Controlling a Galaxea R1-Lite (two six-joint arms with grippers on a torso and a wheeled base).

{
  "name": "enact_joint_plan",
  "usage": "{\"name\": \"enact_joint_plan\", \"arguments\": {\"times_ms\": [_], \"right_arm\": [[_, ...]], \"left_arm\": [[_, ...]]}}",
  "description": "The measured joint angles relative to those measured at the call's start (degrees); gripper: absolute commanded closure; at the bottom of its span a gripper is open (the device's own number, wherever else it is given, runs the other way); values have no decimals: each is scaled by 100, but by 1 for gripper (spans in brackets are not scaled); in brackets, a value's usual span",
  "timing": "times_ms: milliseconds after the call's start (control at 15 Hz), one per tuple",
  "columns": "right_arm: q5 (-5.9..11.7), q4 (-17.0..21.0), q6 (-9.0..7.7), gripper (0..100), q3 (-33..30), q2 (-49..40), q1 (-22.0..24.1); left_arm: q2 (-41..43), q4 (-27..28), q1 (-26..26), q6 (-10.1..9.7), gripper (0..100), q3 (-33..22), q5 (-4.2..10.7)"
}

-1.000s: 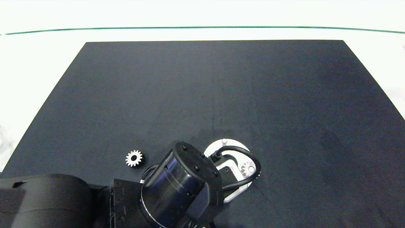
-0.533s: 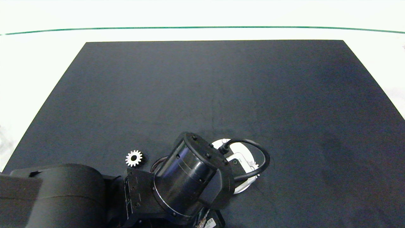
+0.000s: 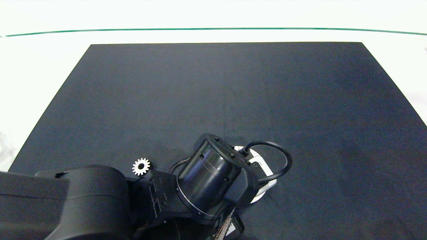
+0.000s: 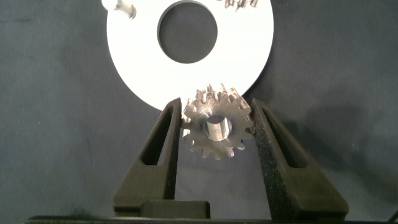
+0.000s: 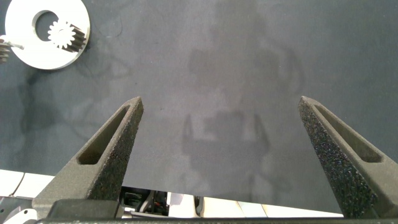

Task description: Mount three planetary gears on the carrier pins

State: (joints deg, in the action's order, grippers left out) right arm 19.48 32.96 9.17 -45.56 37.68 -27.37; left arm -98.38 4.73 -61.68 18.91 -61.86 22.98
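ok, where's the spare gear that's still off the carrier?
The loose gear lies flat on the black mat in the head view, beside the left arm, apart from the white disc.

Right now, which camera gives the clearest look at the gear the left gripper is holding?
The left wrist view: the held gear sits between the left gripper fingers, teeth and centre hole plain, at the white disc edge. In the head view the arm hides it. The right wrist view does not show it clearly.

Three gears (image 4: 217,124), one disc (image 4: 137,68)
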Motion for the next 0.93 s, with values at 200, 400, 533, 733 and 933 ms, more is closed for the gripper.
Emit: {"name": "enact_joint_plan", "arguments": {"times_ms": [200,400,533,733,933], "right_arm": [[0,0,0,0,-4,2,0],[0,0,1,0,-6,0,-2],[2,-2,1,0,-6,0,-5],[0,0,1,0,-6,2,-5],[0,-2,1,0,-6,0,-9]], "left_arm": [[-132,0,5,2,78,-116,0],[-241,-2,37,57,78,-232,0],[-276,1,122,162,78,-261,0],[-286,-5,185,173,78,-267,-9],[-316,-11,199,173,78,-283,-5]]}}
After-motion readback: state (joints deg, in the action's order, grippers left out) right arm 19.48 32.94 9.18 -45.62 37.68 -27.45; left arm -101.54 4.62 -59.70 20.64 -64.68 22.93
